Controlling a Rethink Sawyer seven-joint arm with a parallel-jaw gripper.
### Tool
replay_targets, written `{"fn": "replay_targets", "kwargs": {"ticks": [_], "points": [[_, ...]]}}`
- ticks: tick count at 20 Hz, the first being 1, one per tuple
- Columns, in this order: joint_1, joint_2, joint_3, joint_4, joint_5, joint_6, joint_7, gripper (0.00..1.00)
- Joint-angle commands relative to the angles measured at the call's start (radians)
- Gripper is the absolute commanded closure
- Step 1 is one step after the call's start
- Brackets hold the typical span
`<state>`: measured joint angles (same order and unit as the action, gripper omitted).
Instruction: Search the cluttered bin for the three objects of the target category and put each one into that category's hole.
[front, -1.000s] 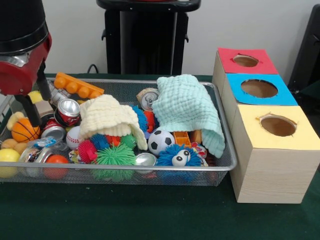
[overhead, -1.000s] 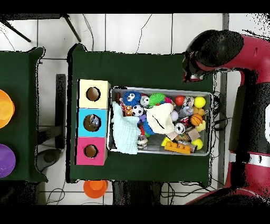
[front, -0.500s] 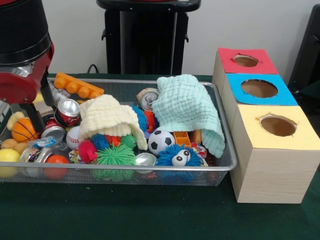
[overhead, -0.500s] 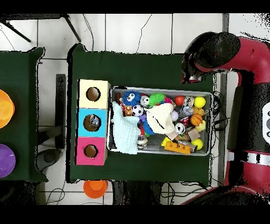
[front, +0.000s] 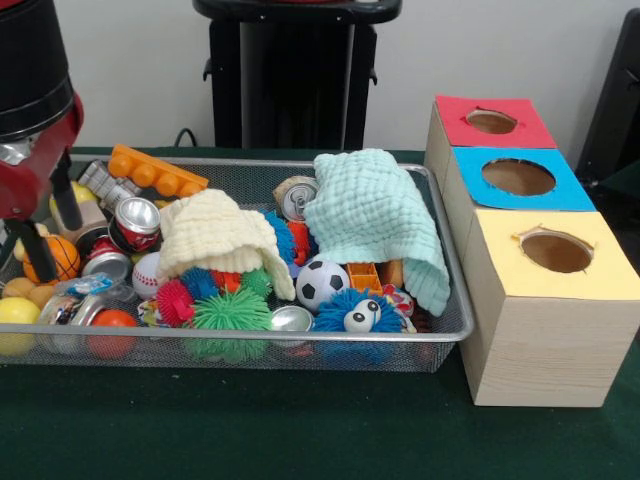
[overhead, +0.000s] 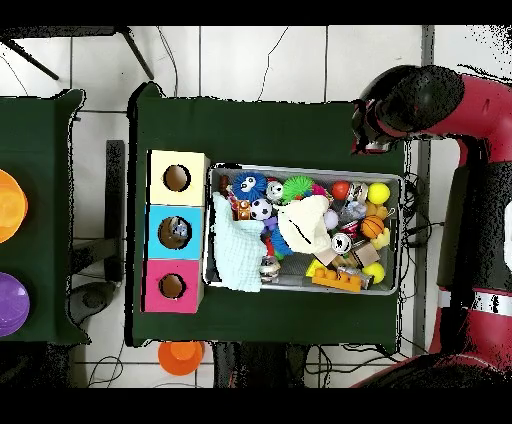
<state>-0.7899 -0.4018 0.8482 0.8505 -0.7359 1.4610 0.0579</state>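
At the far left of the front view the red and black arm comes down over the left end of the wire bin. Its pincer hangs well above the toys there, and whether it is apart or together I cannot tell. Just beside the pincer lies a small orange basketball, with a yellow ball and an orange ball nearer the front rim. A red drink can stands right of the pincer, below an orange toy brick on the far rim. A baseball lies against a cream cloth, with a pink spiky ball and a green spiky ball in front of it. Mid-bin, well apart from the pincer, sit a soccer ball and a blue fuzzy toy with eyes, under the edge of a mint cloth. At the right, on the green surface, stand three boxes touching in a row: yellow-topped box nearest, blue-topped box next, red-topped box farthest, each with a round hole.
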Motion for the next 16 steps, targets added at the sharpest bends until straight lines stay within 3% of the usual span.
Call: {"fn": "replay_targets", "kwargs": {"ticks": [1,16], "points": [[-0.047,0.034,-0.035,0.091,-0.046,-0.107,-0.298,0.0],[-0.09,0.06,-0.024,0.153,0.006,-0.093,-0.276,0.0]]}}
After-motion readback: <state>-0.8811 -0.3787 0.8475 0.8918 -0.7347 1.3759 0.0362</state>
